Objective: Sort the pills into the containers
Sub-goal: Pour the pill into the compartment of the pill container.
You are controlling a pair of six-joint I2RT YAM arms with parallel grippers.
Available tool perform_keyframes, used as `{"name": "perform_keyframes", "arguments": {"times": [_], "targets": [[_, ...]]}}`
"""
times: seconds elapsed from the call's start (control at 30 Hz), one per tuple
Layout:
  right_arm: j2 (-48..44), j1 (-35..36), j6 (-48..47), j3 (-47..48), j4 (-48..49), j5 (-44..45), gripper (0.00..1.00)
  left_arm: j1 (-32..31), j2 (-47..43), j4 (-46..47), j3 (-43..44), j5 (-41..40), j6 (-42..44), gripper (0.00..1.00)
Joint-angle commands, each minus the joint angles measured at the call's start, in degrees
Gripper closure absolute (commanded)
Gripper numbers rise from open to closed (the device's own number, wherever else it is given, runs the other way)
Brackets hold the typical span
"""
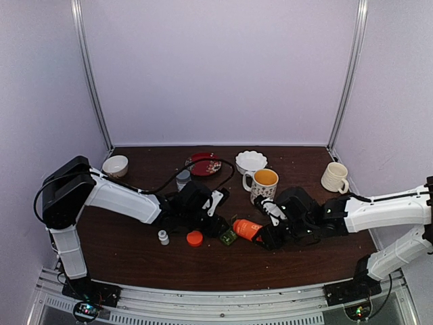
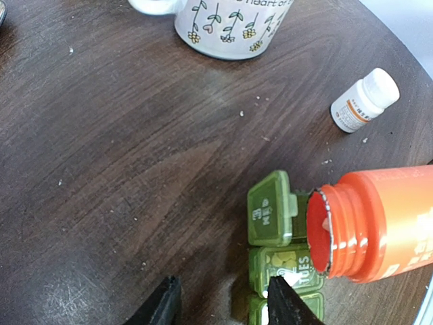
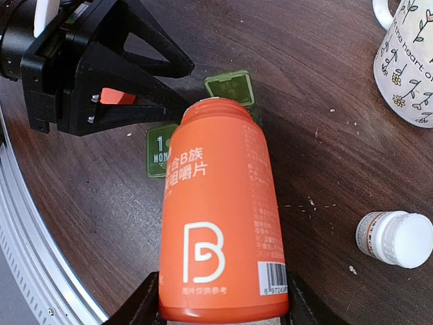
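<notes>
We are pouring now: our right claw (image 3: 220, 306) is pinching the orange bottle (image 3: 220, 217) at its base and holding it almost flat. Its open mouth (image 2: 318, 233) is hanging just over the dark-green pill box (image 2: 274, 261), which is lying around the middle of the table (image 2: 122, 156), somewhat toward the near edge. Our left claw (image 2: 223, 298) is standing spread, with one finger (image 2: 287, 305) lying over the near end of the box; we cannot tell if it is really pressing on it. Some pale round pills (image 2: 283, 258) seem to be lying in the compartment marked TUES, and one more pale shape is showing inside the bottle's neck. To do this step well, we are thinking the tilt should be growing only very slowly, with small shakes, so that the pills are leaving one by one and not in a rush. The mouth should be aiming at one open compartment and not at the raised lid (image 2: 269, 217) beside it, because a pill hitting the lid will probably be bouncing onto the wood. The left finger should be steadying the box against sliding. The flowered mug (image 2: 230, 27) and the small white bottle (image 2: 365, 101) are well apart from the box, so they are not disturbing us.
</notes>
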Motion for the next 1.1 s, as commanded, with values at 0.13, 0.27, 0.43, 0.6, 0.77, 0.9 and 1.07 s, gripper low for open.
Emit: {"name": "perform_keyframes", "arguments": {"times": [0.13,0.27,0.43,0.6,0.77,0.9,1.07], "targets": [[0.45,-0.32,-1.16,2.51,-1.25,-0.8,1.0,-0.24,0.12,2.01,0.84,0.64,0.82,0.54],[0.75,-0.28,-0.72,2.54,-1.39,0.09,1.0,-0.24,0.2,1.89,1.02,0.73,0.82,0.54],[0.13,-0.28,-0.47,2.94,-0.73,0.96,1.0,-0.31,0.23,1.83,1.02,0.73,0.93,0.54],[0.4,-0.3,-0.89,3.51,-1.54,0.13,1.0,-0.28,0.21,1.8,0.94,0.72,0.91,0.54],[0.92,-0.28,-1.19,4.72,-3.66,1.09,1.0,-0.27,0.32,1.9,1.02,0.77,0.91,0.54],[-2.22,-0.41,-0.19,2.06,-0.15,1.26,1.0,-0.29,0.32,1.82,0.94,0.82,1.0,0.54],[-3.18,-0.41,-0.52,1.55,-0.27,0.31,1.0,-0.29,0.27,1.82,0.94,0.75,1.0,0.54]]}}
